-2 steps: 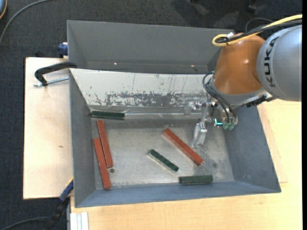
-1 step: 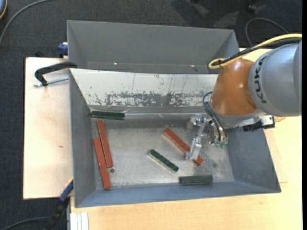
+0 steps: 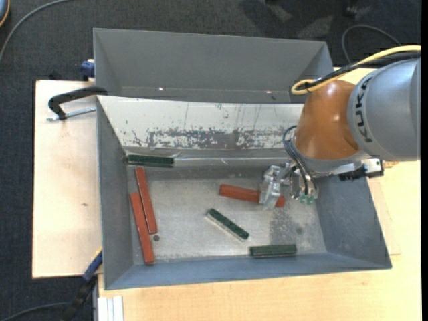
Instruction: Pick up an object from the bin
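My gripper (image 3: 273, 191) is low in the right half of the bin, right over the right end of a flat red stick (image 3: 238, 192). The stick lies on the floor and points left, and a bit of red shows on the gripper's far side. A dark green stick (image 3: 227, 224) lies at a slant just left of and in front of the gripper. Another dark green stick (image 3: 273, 250) rests along the front wall, below the gripper.
Two long red sticks (image 3: 143, 212) lie side by side along the left wall. A dark green stick (image 3: 150, 159) sits in the back left corner. The arm with its orange cover hangs over the bin's right wall.
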You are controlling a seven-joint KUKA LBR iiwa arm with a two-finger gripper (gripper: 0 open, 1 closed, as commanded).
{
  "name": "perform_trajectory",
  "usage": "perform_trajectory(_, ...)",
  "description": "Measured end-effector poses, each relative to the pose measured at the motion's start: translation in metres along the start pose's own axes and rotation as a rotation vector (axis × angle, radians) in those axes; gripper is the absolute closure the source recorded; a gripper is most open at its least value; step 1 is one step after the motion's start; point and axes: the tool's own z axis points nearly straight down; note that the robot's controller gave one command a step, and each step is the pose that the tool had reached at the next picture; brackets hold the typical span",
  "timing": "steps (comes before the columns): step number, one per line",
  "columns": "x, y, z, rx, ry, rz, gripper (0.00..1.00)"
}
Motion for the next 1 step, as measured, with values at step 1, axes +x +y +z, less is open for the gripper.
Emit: perform_trajectory(1, -0.0188, -0.006, -0.135, 0.001, -0.007, -0.272, 1.0)
